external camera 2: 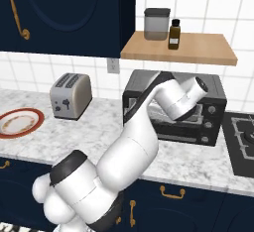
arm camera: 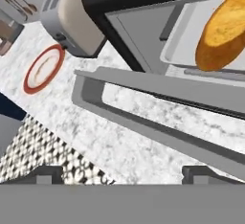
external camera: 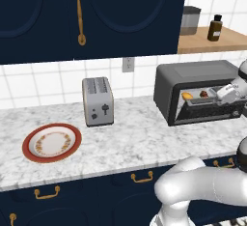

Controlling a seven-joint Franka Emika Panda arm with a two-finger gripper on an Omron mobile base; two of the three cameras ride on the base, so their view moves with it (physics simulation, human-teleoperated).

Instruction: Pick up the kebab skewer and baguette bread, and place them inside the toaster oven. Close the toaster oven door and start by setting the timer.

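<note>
Lying at two o'clock from the wide-apart, empty gripper (arm camera: 122, 173), the oblong golden baguette bread (arm camera: 221, 34) is seen on the toaster oven's (external camera: 193, 77) metal tray.

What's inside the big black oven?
In the dark grey-black toaster oven, a golden-orange baguette bread and a dark red kebab skewer lie on its tray; the arm hides the rest.

Dark grey-black toaster oven (external camera: 193, 77) at right of the frame; golden-orange baguette bread (arm camera: 222, 34) on its grey tray. White, grey-veined marble desk (external camera: 135, 138). Red-rimmed white plate (external camera: 52, 142), orange pattern. Silver toaster (external camera: 97, 101). Navy cabinets (external camera: 91, 12), brass handles.
</note>
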